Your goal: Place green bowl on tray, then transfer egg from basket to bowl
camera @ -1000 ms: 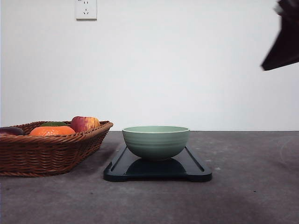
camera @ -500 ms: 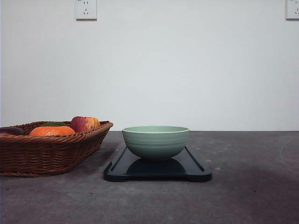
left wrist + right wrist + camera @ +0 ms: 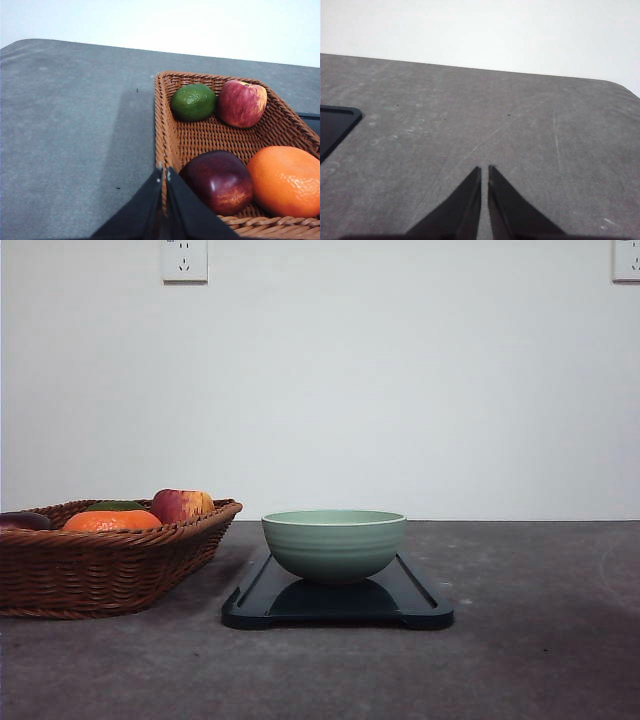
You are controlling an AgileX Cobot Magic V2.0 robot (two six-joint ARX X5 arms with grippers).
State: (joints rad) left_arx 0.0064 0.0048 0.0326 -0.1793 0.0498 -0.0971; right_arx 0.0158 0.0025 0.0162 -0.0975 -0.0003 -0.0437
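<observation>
The green bowl (image 3: 333, 545) stands upright in the middle of the dark tray (image 3: 420, 605). To its left sits the wicker basket (image 3: 100, 570), close to the tray. In the left wrist view the basket (image 3: 210, 137) holds fruit, and my left gripper (image 3: 164, 172) is shut with nothing in it, its tips over the basket's near corner rim. My right gripper (image 3: 484, 170) is shut and empty above bare table, with a corner of the tray (image 3: 335, 125) off to one side. The egg is out of view.
The basket holds a green lime (image 3: 193, 102), a red apple (image 3: 242, 103), a dark red fruit (image 3: 220, 181) and an orange (image 3: 285, 180). Grey tabletop (image 3: 540, 660) stretches right of the tray. A white wall with sockets (image 3: 184, 260) stands behind.
One second ago a dark part of the right arm showed at the front view's upper right; it has left that view. Bowl, tray and basket have not moved.
</observation>
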